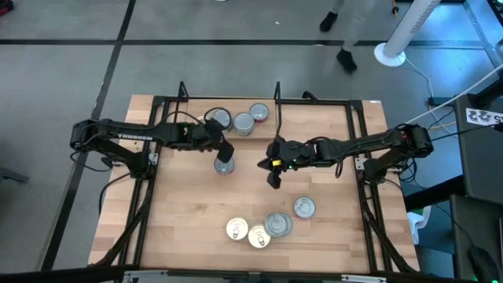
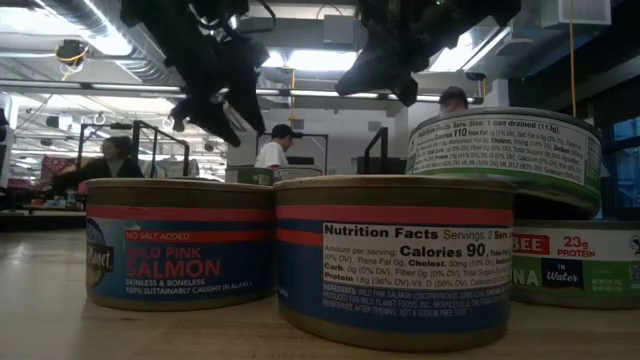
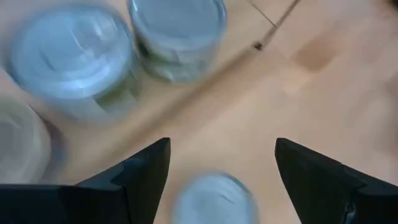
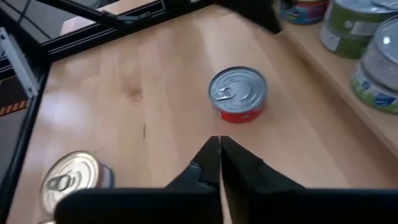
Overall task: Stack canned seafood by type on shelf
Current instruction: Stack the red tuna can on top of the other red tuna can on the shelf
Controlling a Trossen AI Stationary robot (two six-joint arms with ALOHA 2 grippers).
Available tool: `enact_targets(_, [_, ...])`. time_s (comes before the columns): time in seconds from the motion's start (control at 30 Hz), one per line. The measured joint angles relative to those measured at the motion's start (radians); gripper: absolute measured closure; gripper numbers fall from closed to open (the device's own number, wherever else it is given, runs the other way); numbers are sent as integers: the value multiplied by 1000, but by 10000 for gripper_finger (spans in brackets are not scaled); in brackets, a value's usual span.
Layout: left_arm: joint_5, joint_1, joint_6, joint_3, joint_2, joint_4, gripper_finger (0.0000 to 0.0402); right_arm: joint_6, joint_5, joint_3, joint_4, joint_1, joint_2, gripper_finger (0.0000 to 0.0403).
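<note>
A tin with a silver lid and a red side (image 4: 238,94) stands on the tabletop in front of the shelf (image 4: 336,84). My left gripper (image 3: 221,146) hangs open just above this tin (image 1: 225,164), touching nothing. Three silver-lidded tins (image 1: 244,123) stand on the shelf between its black uprights. My right gripper (image 4: 219,149) is shut and empty, raised over the middle of the table, to the right of the red-sided tin (image 3: 214,198). Several more tins (image 1: 277,224) sit near the table's front edge.
In the low view two salmon tins (image 2: 180,245) stand close up, beside a green-labelled tin (image 2: 505,160) stacked on another. Black frame rails (image 1: 369,189) run along the table's sides. People move in the room beyond the table. Bare wood lies between the shelf and the front tins.
</note>
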Motion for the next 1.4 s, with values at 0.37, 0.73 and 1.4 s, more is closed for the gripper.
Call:
enact_targets(0.37, [219, 0, -357, -14, 0, -245, 161, 55, 76, 1, 8, -7, 9, 255])
enact_targets(0.73, [276, 0, -499, -193, 1, -53, 201, 138, 58, 1, 22, -35, 131, 233])
enact_targets(1.4, [289, 26, -607, -376, 1, 192, 259, 136, 14, 0, 176, -35, 236, 233])
